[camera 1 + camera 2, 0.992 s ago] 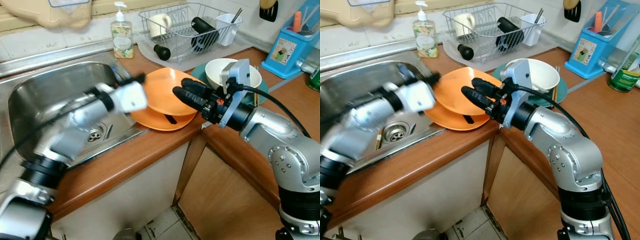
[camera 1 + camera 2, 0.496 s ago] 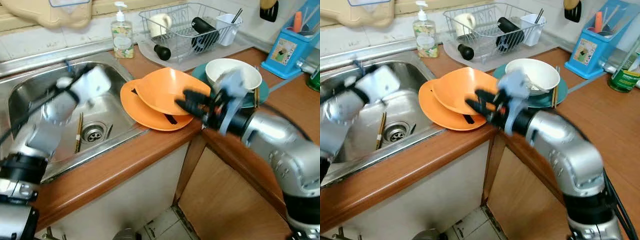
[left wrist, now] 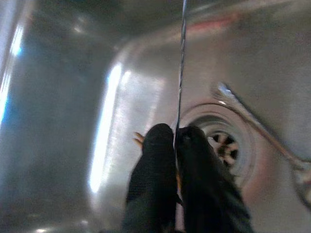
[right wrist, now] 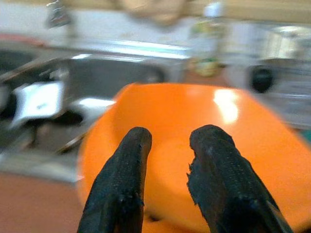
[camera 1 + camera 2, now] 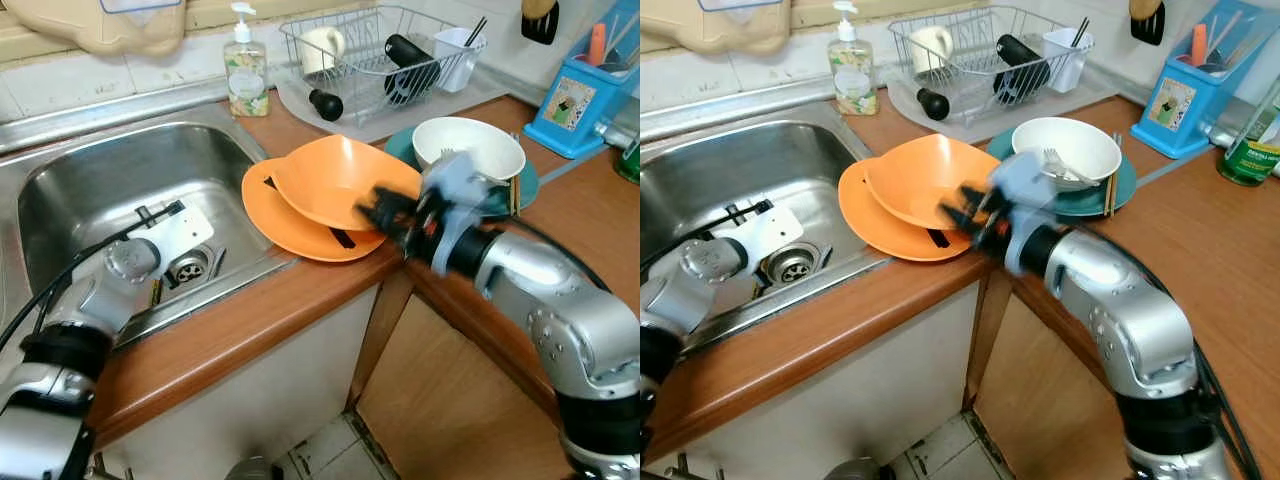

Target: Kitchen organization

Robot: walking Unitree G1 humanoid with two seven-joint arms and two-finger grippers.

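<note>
Fingers (image 3: 194, 160) pinching upright thin utensil (image 3: 181, 68)

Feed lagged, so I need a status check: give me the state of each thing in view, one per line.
left gripper: shut, down in the sink
right gripper: open, at the orange bowl
orange bowl: tilted on the orange plate
white bowl: upright on the teal plate, fork inside
dish rack: loaded
soap bottle: upright
</note>
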